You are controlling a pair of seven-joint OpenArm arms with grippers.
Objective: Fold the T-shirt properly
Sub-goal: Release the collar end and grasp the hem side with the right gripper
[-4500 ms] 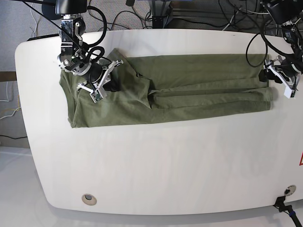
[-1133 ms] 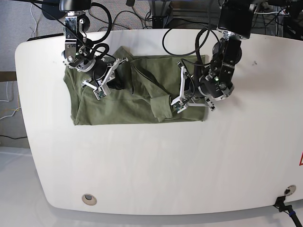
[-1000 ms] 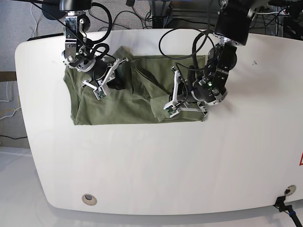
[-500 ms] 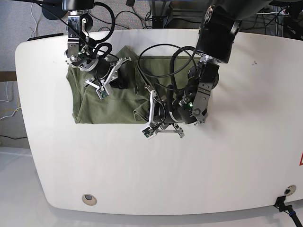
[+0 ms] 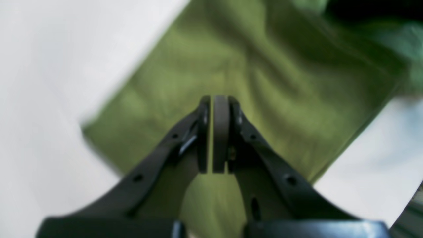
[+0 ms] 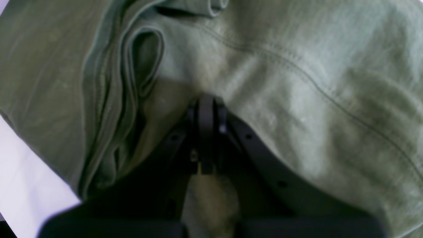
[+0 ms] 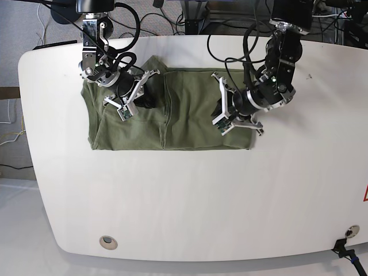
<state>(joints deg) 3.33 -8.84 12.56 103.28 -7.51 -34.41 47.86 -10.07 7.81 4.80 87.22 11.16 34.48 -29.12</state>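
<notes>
While both arms hover over the far half of the white rounded tabletop [image 7: 172,201], the olive-green short-sleeved cotton T-shirt [image 7: 184,123] lies there as a folded, roughly rectangular stack with a vertical fold edge near its middle. Right gripper [image 7: 133,96] hovers over the shirt's left portion in the base view; its wrist view shows the black jaws pressed together over wrinkled fabric and a stitched seam, no cloth visibly between them. Left gripper [image 7: 221,112] moves over the shirt's right portion; its blurred wrist view shows the pads [image 5: 220,132] closed, green cloth beneath, nothing pinched. Black cables [image 7: 230,49] trail behind the arms.
</notes>
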